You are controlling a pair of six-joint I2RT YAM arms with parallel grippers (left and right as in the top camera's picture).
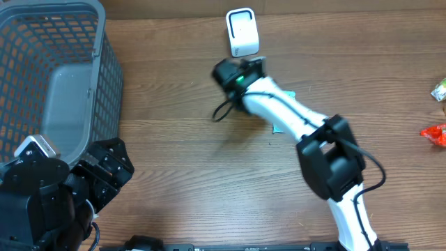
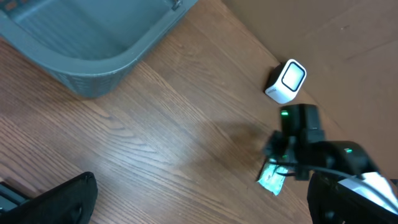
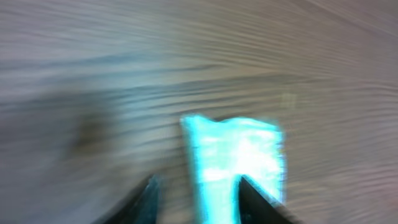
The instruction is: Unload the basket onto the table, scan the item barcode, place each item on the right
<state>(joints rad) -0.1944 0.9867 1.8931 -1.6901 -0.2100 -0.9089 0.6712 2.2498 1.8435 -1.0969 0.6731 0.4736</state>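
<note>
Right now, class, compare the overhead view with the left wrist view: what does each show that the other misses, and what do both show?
Overhead only: a red packet and a greenish item at the right edge of the table, plus the right arm at full length. Left wrist only: the teal packet seen clearly beneath the right gripper; overhead, the arm hides most of it. Both: the grey basket, the white scanner and the table.

1. Holds the left arm (image 1: 49, 202) folded high at the near-left corner of the bench (image 1: 181, 188).
2. Carries the left gripper (image 1: 104, 167) with jaws wide apart.
3. Stretches the right arm (image 1: 300, 118) forward from the near edge, wrist bent down.
4. Points the right gripper (image 3: 196, 202) at the bench, jaws parted, view blurred.
</note>
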